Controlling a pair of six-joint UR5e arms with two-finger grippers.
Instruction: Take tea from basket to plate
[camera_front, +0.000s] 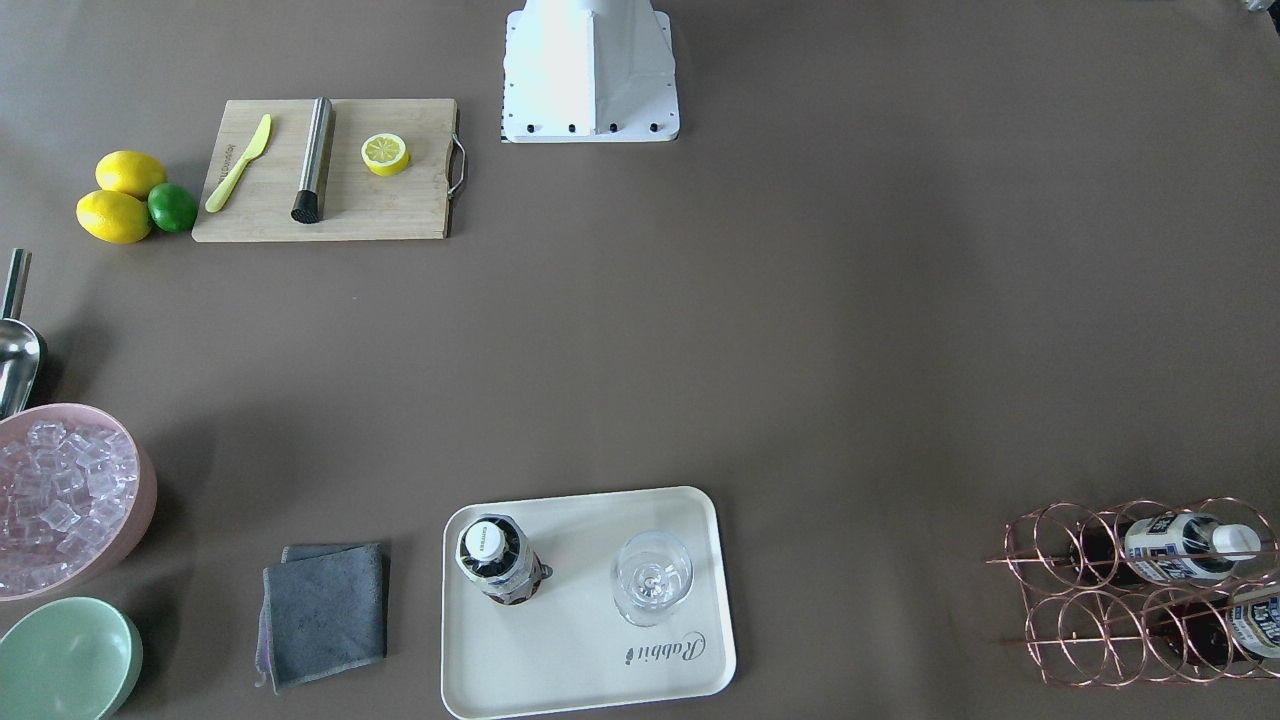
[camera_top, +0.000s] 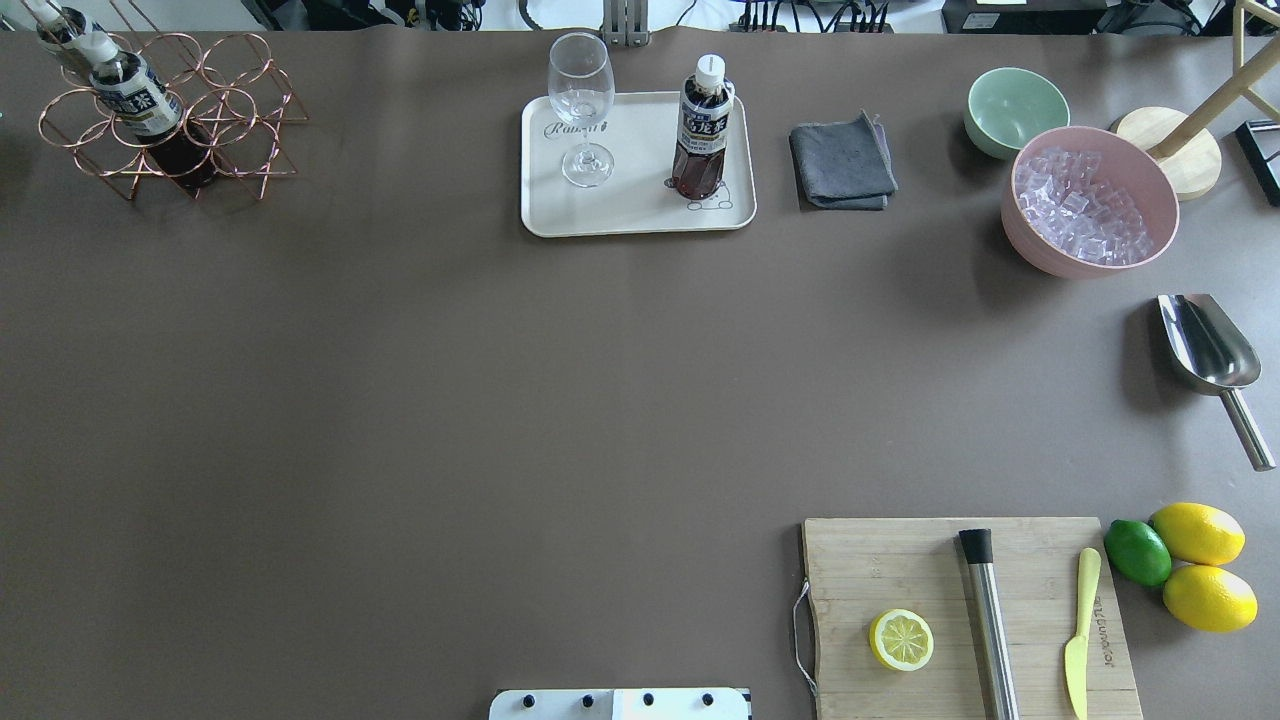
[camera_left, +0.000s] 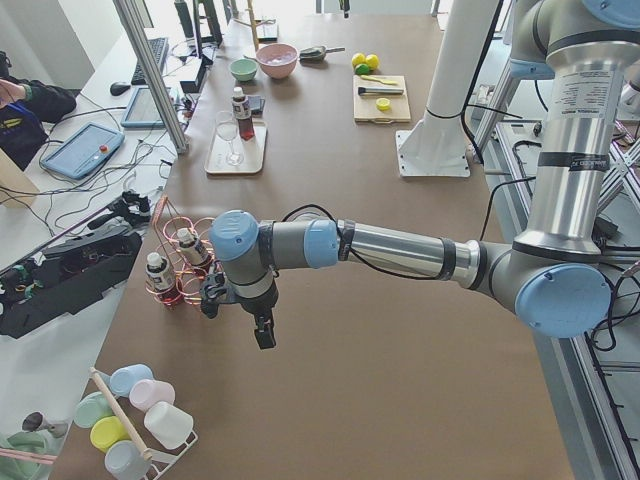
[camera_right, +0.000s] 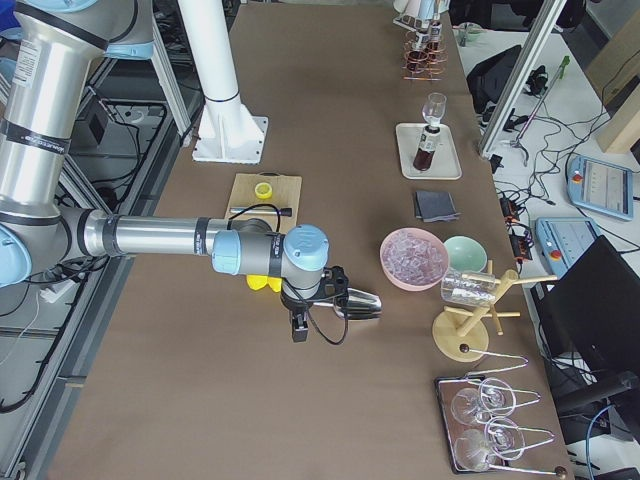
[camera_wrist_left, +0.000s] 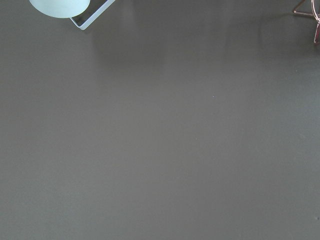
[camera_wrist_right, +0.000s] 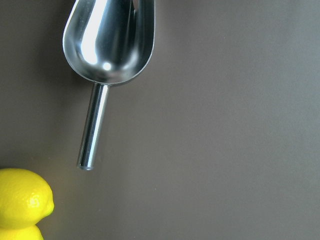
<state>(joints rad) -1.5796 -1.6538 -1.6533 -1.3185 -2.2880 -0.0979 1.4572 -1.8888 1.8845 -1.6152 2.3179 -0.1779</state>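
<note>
One tea bottle (camera_front: 497, 558) stands upright on the cream plate (camera_front: 590, 655), next to a wine glass (camera_front: 652, 575); it also shows in the overhead view (camera_top: 702, 130) on the plate (camera_top: 640, 210). Two more tea bottles (camera_top: 135, 100) (camera_front: 1262, 620) lie in the copper wire basket (camera_front: 1080, 610) (camera_top: 240, 110). My left gripper (camera_left: 262, 335) hangs over bare table near the basket (camera_left: 195, 235), seen only from the side. My right gripper (camera_right: 297, 328) hangs near the metal scoop, also seen only from the side. I cannot tell whether either is open or shut.
A pink bowl of ice (camera_top: 1090, 210), a pale green bowl (camera_top: 1015, 108), a grey cloth (camera_top: 842, 162), a metal scoop (camera_top: 1210, 355) (camera_wrist_right: 107, 45), lemons and a lime (camera_top: 1195, 560), and a cutting board (camera_top: 960, 600) with half lemon, muddler and knife lie on the table.
</note>
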